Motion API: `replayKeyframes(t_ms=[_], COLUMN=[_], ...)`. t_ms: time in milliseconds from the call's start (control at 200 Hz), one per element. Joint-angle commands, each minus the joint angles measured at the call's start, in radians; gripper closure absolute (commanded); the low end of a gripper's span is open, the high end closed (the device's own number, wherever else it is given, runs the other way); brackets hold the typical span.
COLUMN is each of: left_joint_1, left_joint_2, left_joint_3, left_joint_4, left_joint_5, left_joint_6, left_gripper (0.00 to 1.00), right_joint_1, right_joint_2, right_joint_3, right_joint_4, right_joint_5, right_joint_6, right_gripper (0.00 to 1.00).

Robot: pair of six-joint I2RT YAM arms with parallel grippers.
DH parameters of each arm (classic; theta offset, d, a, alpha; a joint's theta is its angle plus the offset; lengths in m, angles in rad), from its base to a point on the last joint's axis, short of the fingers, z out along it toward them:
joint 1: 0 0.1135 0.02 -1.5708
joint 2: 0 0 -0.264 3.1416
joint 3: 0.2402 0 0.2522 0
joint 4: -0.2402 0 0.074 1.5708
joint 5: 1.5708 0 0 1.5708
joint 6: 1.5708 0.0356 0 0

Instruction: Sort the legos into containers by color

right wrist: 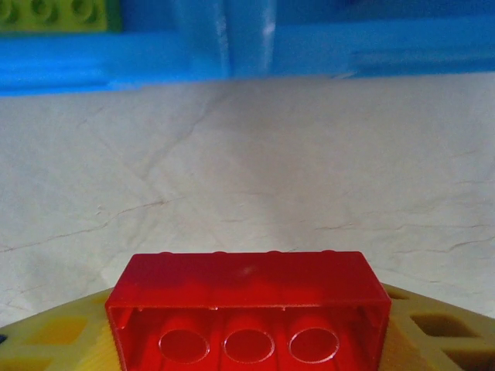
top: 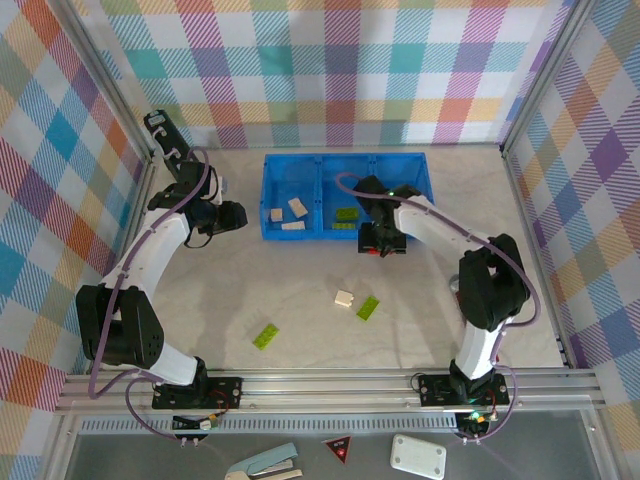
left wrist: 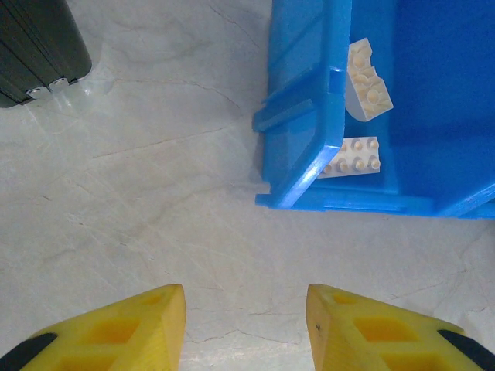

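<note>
A red Lego brick (right wrist: 247,305) is clamped in my right gripper (top: 383,243), just on the near side of the blue three-compartment tray (top: 300,236). Cream bricks (top: 288,212) lie in its left compartment and lime bricks (top: 346,218) in the middle one. A loose cream brick (top: 344,298) and two loose green bricks (top: 367,308) lie on the table (top: 300,290), nearer me. My left gripper (left wrist: 246,309), fingers apart and empty, hovers just left of the tray.

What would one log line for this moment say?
right claw: gripping red studded plastic brick near blue three-compartment tray | left claw: open, empty | table: one cream brick, two lime bricks
</note>
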Motion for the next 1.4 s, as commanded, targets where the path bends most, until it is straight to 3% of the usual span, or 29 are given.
replayKeyframes(t_ms=[0, 260, 555, 1040, 1395], left_joint_1=[0.009, 0.011, 0.012, 0.011, 0.012], left_joint_2=[0.008, 0.014, 0.016, 0.017, 0.025], left_joint_3=[0.005, 0.003, 0.001, -0.003, -0.006], left_joint_4=[-0.013, -0.012, -0.012, -0.009, -0.003], left_joint_5=[-0.003, 0.003, 0.000, -0.005, -0.004], left_joint_6=[0.021, 0.017, 0.018, 0.016, 0.014], left_gripper=[0.55, 0.55, 0.55, 0.55, 0.55], right_joint_1=[-0.043, -0.160, -0.265, -0.320, -0.333], right_joint_2=[-0.036, -0.006, 0.088, 0.374, 0.484], right_joint_3=[0.004, 0.091, 0.232, 0.645, 0.718], right_joint_4=[-0.026, -0.053, -0.039, -0.086, 0.033], right_joint_5=[-0.013, -0.026, -0.083, -0.148, -0.145], right_joint_6=[-0.103, -0.221, -0.318, -0.379, -0.385], right_gripper=[0.94, 0.90, 0.92, 0.90, 0.86])
